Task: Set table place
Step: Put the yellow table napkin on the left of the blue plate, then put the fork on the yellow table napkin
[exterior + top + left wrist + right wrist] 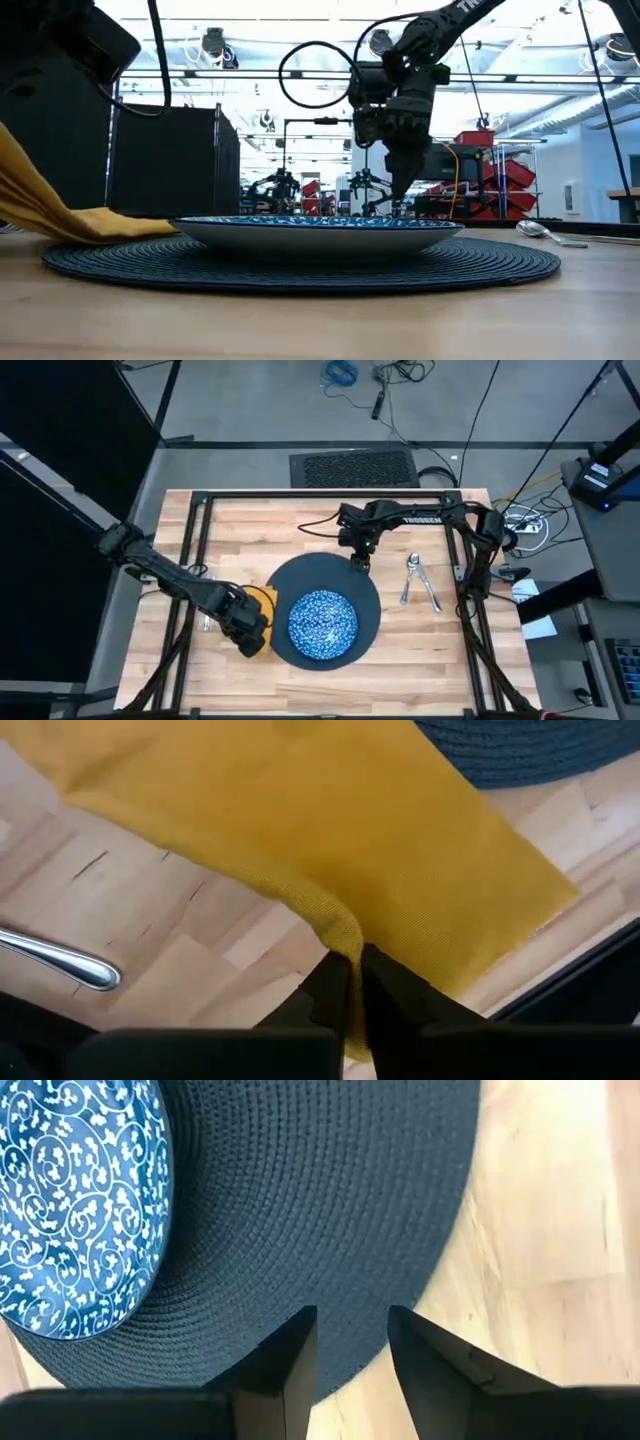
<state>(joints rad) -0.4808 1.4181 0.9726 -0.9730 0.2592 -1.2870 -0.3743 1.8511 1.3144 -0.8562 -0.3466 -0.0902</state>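
Pale plank table (pixel 250 525) (black frame), woven dark mat (pixel 362 595), bright workshop behind

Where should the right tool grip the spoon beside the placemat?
Probably take the spoon by its handle's near end, from straight above, right tool spanning the handle. It lies flat on the table, its bowl end close to a second utensil; the handles spread apart toward the near edge.
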